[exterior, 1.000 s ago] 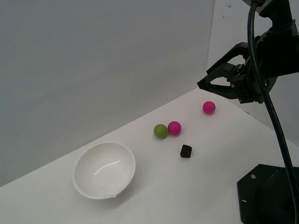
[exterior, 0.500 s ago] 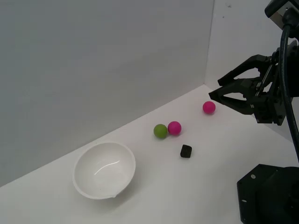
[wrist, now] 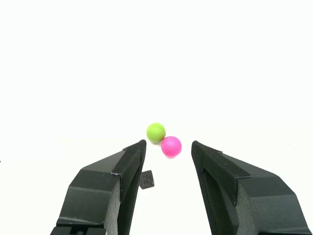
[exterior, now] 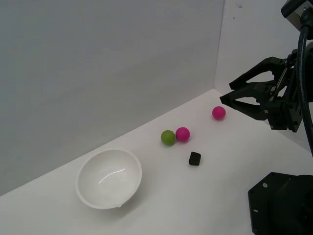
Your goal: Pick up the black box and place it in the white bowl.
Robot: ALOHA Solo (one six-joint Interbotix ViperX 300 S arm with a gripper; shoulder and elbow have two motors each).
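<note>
Exterior view: tool [exterior: 226, 96] spread, empty, aloft well apart from box [exterior: 194, 158] on tabletop [exterior: 205, 196] near 2 balls. Bowl [exterior: 109, 178] empty. Nothing done yet; approach, grasp, carry, drop all left.

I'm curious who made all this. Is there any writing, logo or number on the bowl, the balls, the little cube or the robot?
None can be read in either view.
The bowl, cube, green ball and two pink balls look plain.
The gripper and black base plate show no label, only small pale dots like screws.
</note>
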